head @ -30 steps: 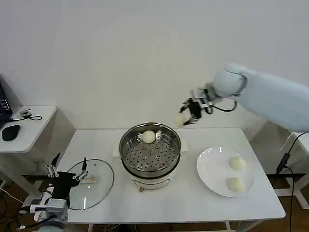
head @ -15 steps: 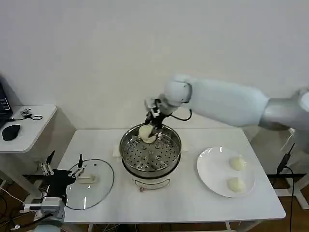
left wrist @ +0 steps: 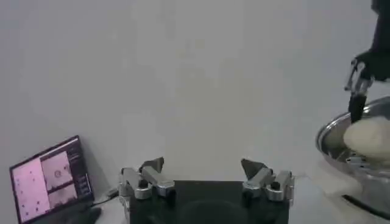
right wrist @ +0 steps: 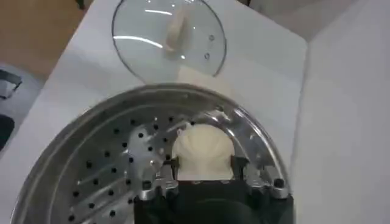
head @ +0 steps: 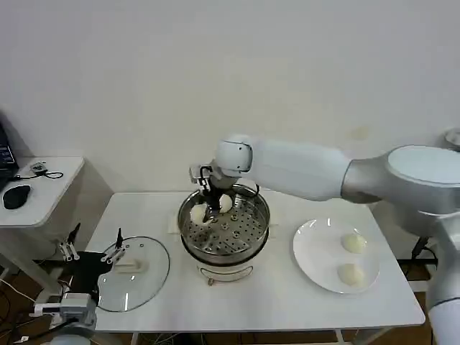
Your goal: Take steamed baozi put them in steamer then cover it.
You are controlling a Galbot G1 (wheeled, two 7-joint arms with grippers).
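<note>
Our right gripper (head: 206, 213) sits low inside the steamer (head: 248, 244), fingers clamped on a bun (right wrist: 201, 152) just above the tray, with a second bun (head: 224, 203) right beside it. We judge the placing step is in hand; next we open and lift clear, then go for the two buns (head: 353, 243) on the plate (head: 309, 259). The right wrist view shows the grip; the head view shows the lid (head: 136, 277) lying beneath our left gripper (left wrist: 206, 182), whose fingers are spread apart
</note>
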